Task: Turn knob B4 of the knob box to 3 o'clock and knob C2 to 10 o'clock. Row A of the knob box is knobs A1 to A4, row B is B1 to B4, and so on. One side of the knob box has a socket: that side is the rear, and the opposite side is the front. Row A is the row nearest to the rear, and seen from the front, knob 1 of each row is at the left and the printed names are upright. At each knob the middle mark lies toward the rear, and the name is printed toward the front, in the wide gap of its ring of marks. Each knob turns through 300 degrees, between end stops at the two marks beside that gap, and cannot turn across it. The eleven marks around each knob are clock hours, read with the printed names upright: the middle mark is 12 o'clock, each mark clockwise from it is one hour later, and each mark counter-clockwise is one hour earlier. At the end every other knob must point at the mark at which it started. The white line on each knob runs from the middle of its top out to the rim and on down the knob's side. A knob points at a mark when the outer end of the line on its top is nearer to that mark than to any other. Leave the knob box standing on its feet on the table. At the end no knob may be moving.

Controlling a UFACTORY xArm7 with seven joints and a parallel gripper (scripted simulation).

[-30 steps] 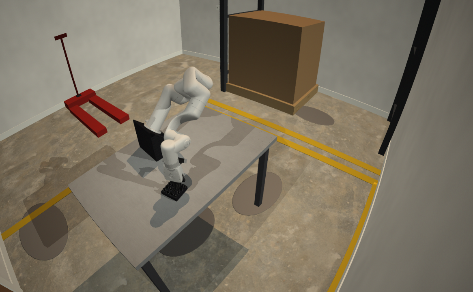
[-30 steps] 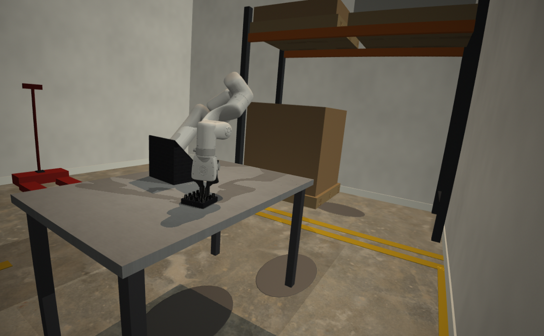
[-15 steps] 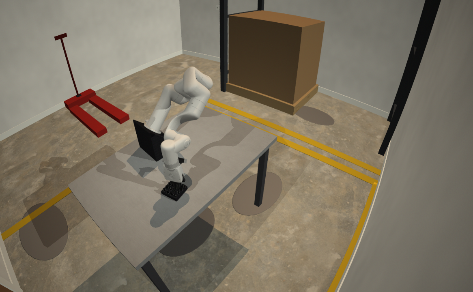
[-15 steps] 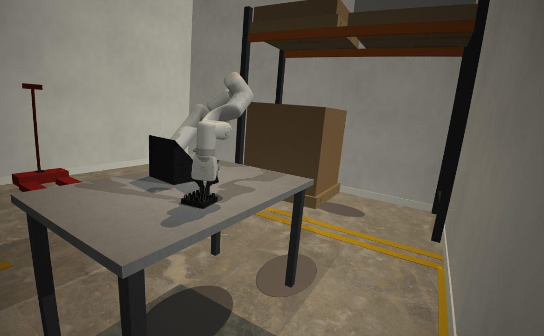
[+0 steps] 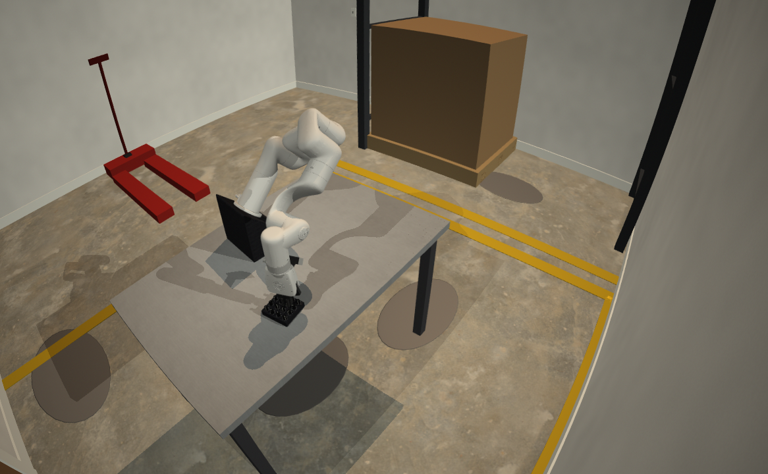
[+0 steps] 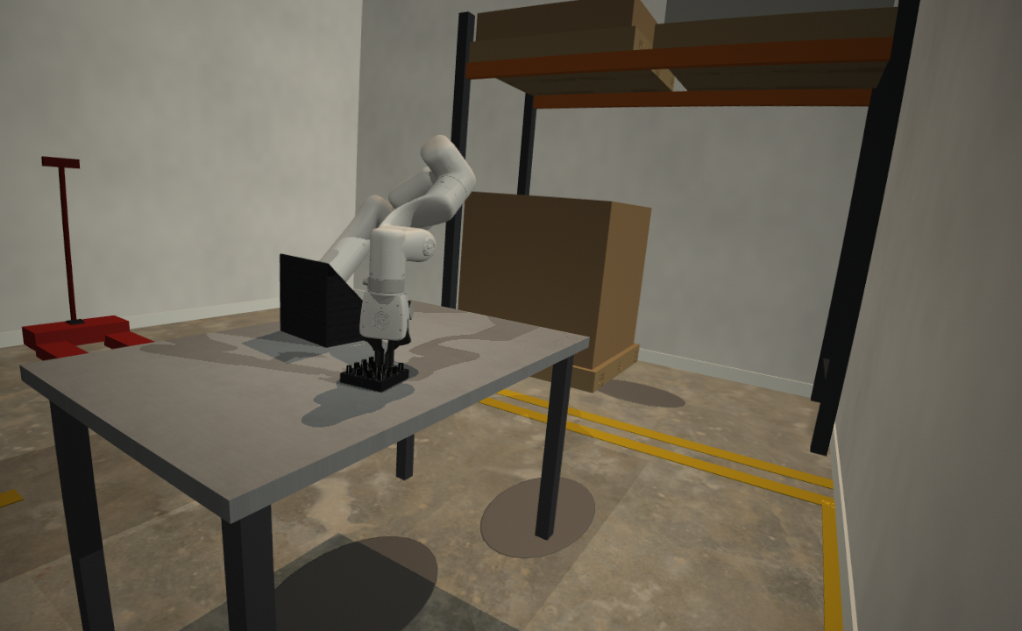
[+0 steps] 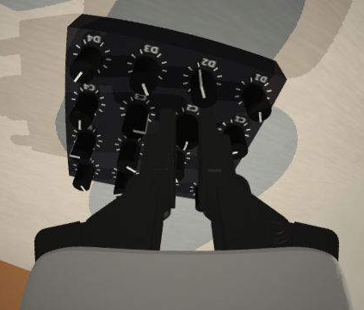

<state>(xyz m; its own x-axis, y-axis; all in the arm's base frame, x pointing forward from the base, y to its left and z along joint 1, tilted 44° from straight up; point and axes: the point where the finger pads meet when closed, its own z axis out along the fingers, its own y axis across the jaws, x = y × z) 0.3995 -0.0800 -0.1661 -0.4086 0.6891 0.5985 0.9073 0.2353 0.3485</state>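
Claw (image 7: 187, 120) around black cylindrical knob C2 (image 7: 187, 131)

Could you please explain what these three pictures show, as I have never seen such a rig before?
The white jointed machine is a robot arm fixed to a grey table. One picture looks down from high up, one looks from the side at table height, and one comes from a camera on the arm's wrist. On the table stands a small black knob box with rows of knobs. The wrist view shows the gripper, two black fingers, shut on knob C2, ready to turn it.
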